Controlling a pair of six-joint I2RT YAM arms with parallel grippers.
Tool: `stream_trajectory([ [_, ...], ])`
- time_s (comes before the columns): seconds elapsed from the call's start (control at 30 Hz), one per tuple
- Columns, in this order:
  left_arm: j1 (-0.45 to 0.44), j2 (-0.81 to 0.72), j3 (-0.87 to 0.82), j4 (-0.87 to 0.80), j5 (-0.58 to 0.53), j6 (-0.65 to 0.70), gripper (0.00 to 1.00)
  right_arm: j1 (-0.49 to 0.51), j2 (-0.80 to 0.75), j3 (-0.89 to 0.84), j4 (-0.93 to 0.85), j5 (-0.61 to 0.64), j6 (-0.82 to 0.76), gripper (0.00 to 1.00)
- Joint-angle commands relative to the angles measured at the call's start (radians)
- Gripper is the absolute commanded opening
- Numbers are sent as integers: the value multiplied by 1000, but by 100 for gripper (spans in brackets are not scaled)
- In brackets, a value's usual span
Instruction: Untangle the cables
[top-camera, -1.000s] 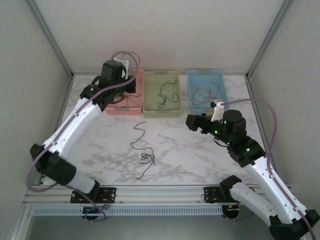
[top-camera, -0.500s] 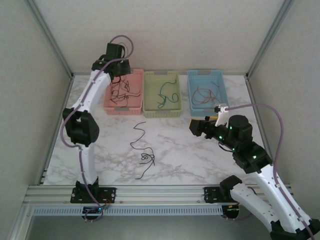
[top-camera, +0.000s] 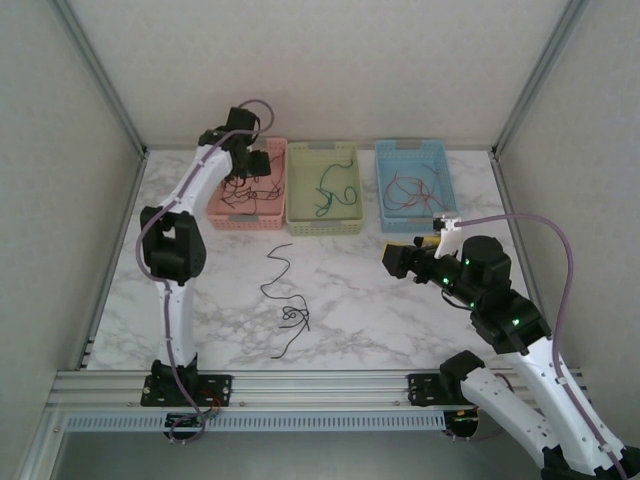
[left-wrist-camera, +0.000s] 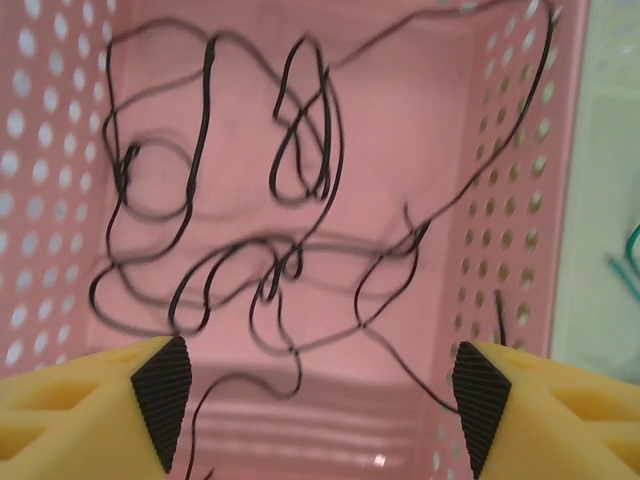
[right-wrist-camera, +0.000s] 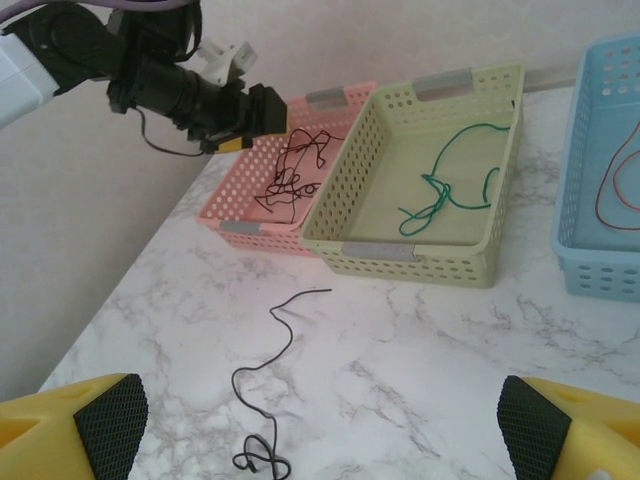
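Both arms are built from smooth white links and chunky black joints. The left arm (top-camera: 176, 320) carries a mauve cable (top-camera: 258, 103) along its length. The right arm (top-camera: 535, 375) has a matching one, and small green lights (top-camera: 465, 263) glow on its black joints. Each stands on a black base (top-camera: 185, 385). The left gripper (left-wrist-camera: 320, 395) and right gripper (right-wrist-camera: 320, 420) have yellow fingers (left-wrist-camera: 60, 425) with black ribbed pads (left-wrist-camera: 165, 385).

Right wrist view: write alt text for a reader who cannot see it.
A loose black cable lies on a marble table ahead of the open right tool. Behind stand a pink basket of black cables, a green basket holding a green cable and a blue basket holding a red cable; the left tool hangs over the pink one.
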Motion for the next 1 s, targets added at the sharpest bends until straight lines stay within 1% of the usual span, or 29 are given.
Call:
stream_trajectory([
  [0.0,-9,-238,-102,36,25,-28,73,-2,12,-18,22,-8,9,93],
  [0.1,-26,-442,-246,101,79,-40,74,-2,35,-48,58,-36,31,89],
  [0.23,-61,-720,-505,190,159,-56,75,0,106,-88,121,-91,78,83],
  [0.3,-66,-844,-636,220,178,-82,76,0,153,-112,168,-138,92,79],
  [0.4,-71,-1011,-818,253,228,-131,76,12,257,-153,261,-181,137,73],
  [0.47,-81,-1109,-926,254,259,-152,76,46,356,-150,293,-190,151,69],
  [0.57,-97,-1221,-1058,242,264,-183,76,115,528,-106,296,-186,115,67],
  [0.7,-119,-1342,-1186,216,245,-215,76,208,764,3,231,-141,68,56],
  [0.73,-118,-1368,-1203,202,233,-218,76,231,814,27,226,-128,69,54],
  [0.83,-120,-1429,-1215,153,210,-211,76,297,924,67,254,-114,76,52],
  [0.97,-121,-1459,-1212,141,228,-200,77,341,1028,119,265,-125,89,49],
])
